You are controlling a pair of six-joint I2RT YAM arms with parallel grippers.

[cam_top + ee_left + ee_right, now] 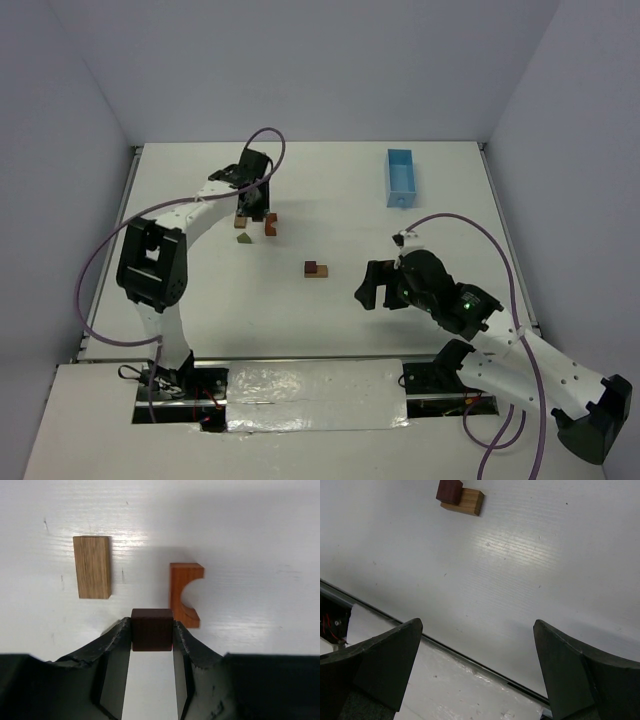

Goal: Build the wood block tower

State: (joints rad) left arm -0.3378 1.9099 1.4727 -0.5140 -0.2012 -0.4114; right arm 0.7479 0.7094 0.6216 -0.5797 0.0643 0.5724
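Observation:
My left gripper (152, 626) is shut on a dark brown cube (152, 630), fingers pressed on both its sides. Whether the cube is off the table does not show. Beyond it on the table lie a tan rectangular block (92, 567) and an orange arch piece (184, 594). From above, the left gripper (254, 208) hangs over these pieces at the back left, with an olive-green triangle (244, 238) close by. The wood block tower (316, 269) stands mid-table as a dark red block (450, 491) on a tan block (469, 502). My right gripper (372, 286) stays open and empty right of it.
A light-blue rectangular tray (402, 177) sits at the back right. The table's near edge, with a dark slot and a taped strip (470, 652), runs under the right gripper (477, 630). Grey walls close in the table on three sides.

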